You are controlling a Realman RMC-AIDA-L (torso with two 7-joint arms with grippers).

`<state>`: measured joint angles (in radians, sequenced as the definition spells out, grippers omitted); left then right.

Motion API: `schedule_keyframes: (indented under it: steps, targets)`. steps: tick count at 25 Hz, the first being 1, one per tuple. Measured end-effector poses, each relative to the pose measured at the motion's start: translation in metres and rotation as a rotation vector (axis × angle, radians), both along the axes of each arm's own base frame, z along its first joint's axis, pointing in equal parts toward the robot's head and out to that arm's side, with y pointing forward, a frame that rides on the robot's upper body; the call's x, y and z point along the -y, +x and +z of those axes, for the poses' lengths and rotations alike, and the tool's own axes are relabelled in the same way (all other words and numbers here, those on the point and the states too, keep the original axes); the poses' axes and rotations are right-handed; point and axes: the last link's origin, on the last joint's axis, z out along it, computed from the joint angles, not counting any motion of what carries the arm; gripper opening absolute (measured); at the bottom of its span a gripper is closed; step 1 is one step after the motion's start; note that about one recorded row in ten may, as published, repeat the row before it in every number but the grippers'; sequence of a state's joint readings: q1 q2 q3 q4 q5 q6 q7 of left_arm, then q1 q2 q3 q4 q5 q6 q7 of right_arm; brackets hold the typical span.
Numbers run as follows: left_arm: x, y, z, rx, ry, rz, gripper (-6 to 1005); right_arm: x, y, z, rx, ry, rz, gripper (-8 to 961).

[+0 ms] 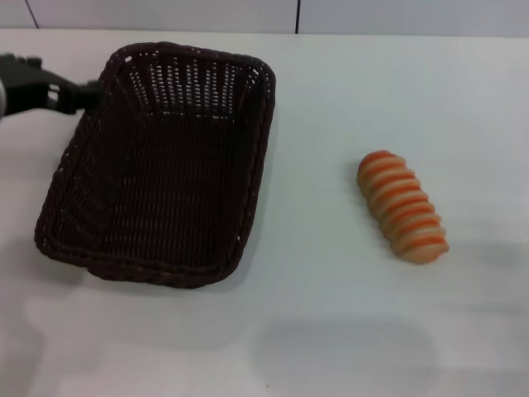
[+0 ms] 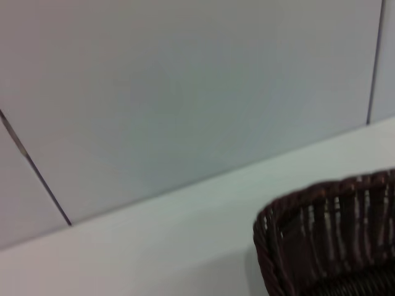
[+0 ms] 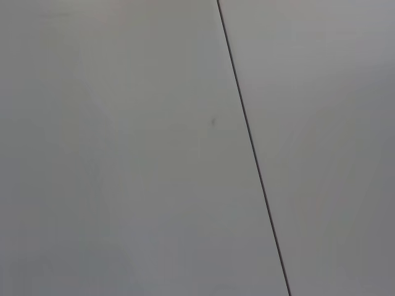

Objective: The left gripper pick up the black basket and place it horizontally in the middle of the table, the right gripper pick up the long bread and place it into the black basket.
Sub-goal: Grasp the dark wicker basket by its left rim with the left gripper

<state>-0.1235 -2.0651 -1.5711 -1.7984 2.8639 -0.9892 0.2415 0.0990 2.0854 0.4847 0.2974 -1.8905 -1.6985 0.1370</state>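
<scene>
The black basket (image 1: 261, 149) lies on the white table (image 1: 347, 331) left of centre, its long side running away from me and turned slightly. My left gripper (image 1: 91, 93) reaches in from the far left edge and is still above the basket's braided rim near its far left corner. A corner of the basket also shows in the left wrist view (image 2: 333, 240). The long bread (image 1: 402, 207), with orange and cream ridges, lies on the table to the right of the basket, well apart from it. My right gripper is out of view; its wrist view shows only a grey wall.
A grey panelled wall (image 1: 165, 12) runs along the table's far edge. Bare tabletop lies between the basket and the bread (image 1: 314, 190) and along the near side.
</scene>
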Motion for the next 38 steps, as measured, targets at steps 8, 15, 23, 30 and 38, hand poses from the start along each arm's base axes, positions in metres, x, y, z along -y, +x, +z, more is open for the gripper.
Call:
schedule_keyframes:
  steps: [8, 15, 23, 30, 38]
  targets:
    - [-0.009, -0.017, -0.017, 0.005, -0.051, 0.066, 795, 0.0, 0.0, -0.001, -0.004, -0.002, 0.0, 752]
    - [-0.016, -0.028, -0.033, 0.003, -0.113, 0.141, 792, -0.001, -0.002, -0.003, -0.001, -0.018, 0.008, 752]
    - [-0.018, -0.027, -0.033, -0.019, -0.149, 0.159, 631, -0.002, -0.003, -0.004, 0.002, -0.025, 0.02, 752]
    - [-0.018, -0.012, -0.029, -0.073, -0.202, 0.08, 508, -0.004, -0.004, -0.002, 0.005, -0.021, 0.027, 752]
    - [-0.029, 0.016, -0.011, -0.022, -0.363, -0.135, 266, -0.001, -0.003, -0.002, 0.004, -0.016, 0.025, 752]
